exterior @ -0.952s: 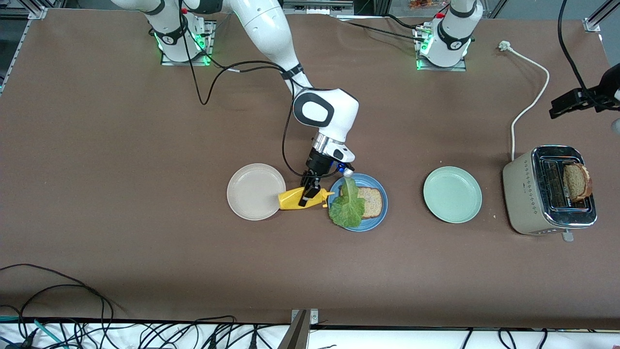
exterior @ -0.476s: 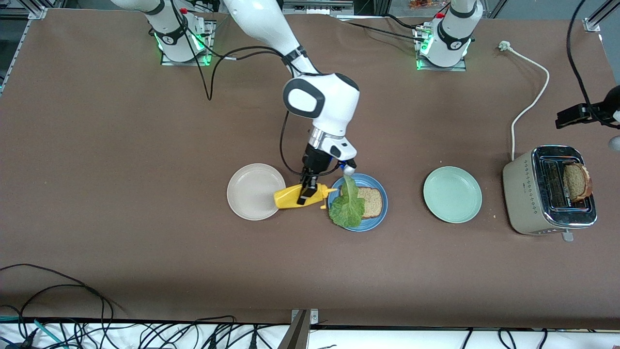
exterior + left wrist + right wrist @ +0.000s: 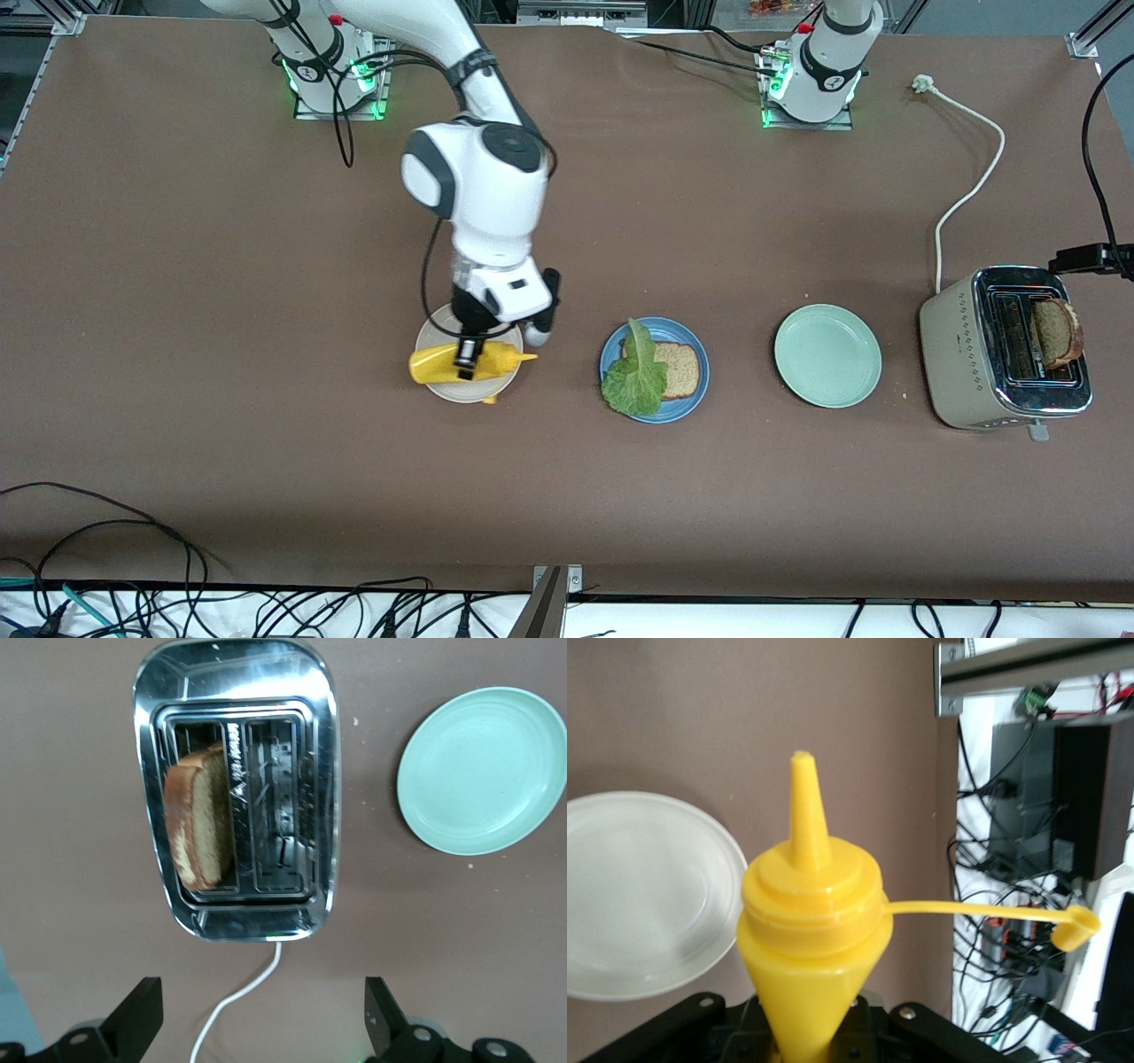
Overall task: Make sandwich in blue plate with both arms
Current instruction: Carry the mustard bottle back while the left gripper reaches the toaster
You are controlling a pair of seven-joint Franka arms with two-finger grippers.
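1. Brown table [image 3: 266, 266] is carrying three plates in a row, with a toaster [image 3: 1005, 350] at the left arm's end.
2. Right gripper [image 3: 465, 357] is clamping a yellow squeeze bottle [image 3: 443, 363] on its side over the beige-white plate [image 3: 461, 390].
3. Blue plate [image 3: 695, 394] is sitting between the beige-white plate and the mint-green plate [image 3: 827, 355], holding a bread slice [image 3: 682, 368] under a lettuce leaf [image 3: 636, 377].
4. Left gripper [image 3: 261, 1028] is hanging over the toaster with its jaws spread wide, holding nothing; a second bread slice [image 3: 202, 826] is standing in one slot.
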